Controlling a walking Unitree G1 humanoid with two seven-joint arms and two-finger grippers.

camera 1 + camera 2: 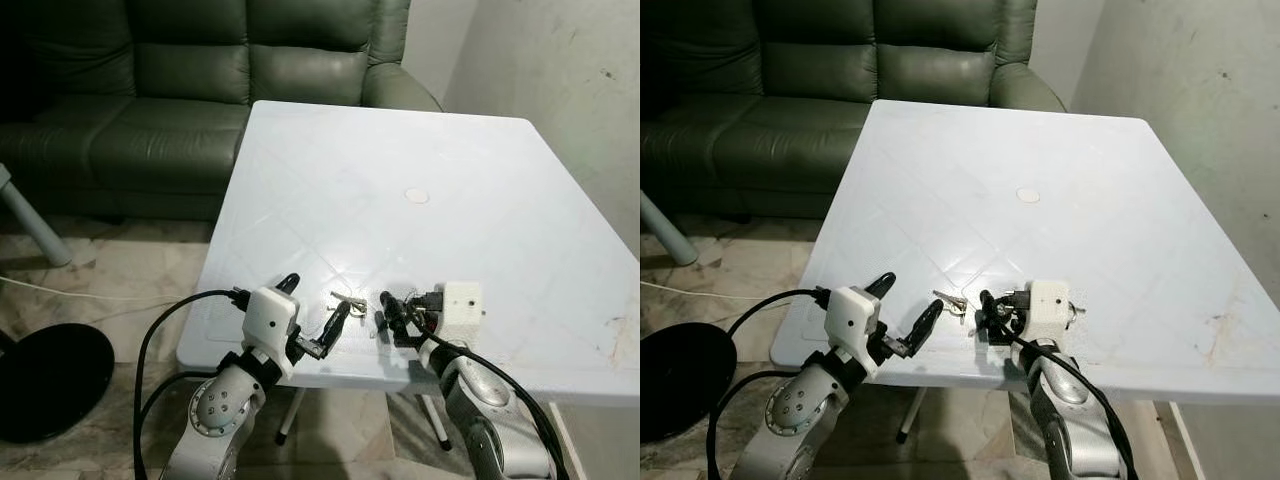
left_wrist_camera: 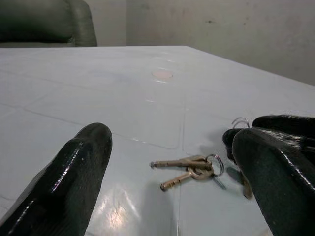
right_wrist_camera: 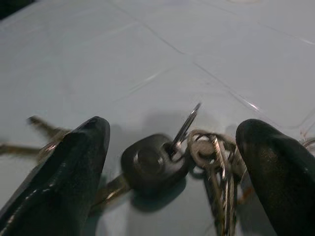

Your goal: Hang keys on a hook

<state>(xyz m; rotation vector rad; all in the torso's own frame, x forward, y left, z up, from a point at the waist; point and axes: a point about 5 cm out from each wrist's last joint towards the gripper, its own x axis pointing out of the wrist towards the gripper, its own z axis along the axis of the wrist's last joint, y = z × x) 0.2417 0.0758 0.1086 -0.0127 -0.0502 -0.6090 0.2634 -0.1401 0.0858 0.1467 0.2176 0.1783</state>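
Two small brass keys (image 1: 350, 303) on a ring lie on the white table (image 1: 400, 140) near its front edge. In the left wrist view the brass keys (image 2: 189, 167) rest flat between the two black fingers. My left gripper (image 1: 315, 300) stands open just to their left, low over the table. A second bunch with a black-headed key (image 3: 150, 164) and a ring of silver keys (image 3: 216, 162) lies just right of the brass keys. My right gripper (image 1: 386, 318) is open around this bunch, one finger on each side, touching nothing that I can see.
A dark green sofa (image 1: 150, 90) stands behind the table, a grey wall (image 1: 570, 70) on the right. A small round disc (image 1: 416, 196) sits mid-table. On the floor to the left are a black round base (image 1: 50, 380) and a metal leg (image 1: 30, 225).
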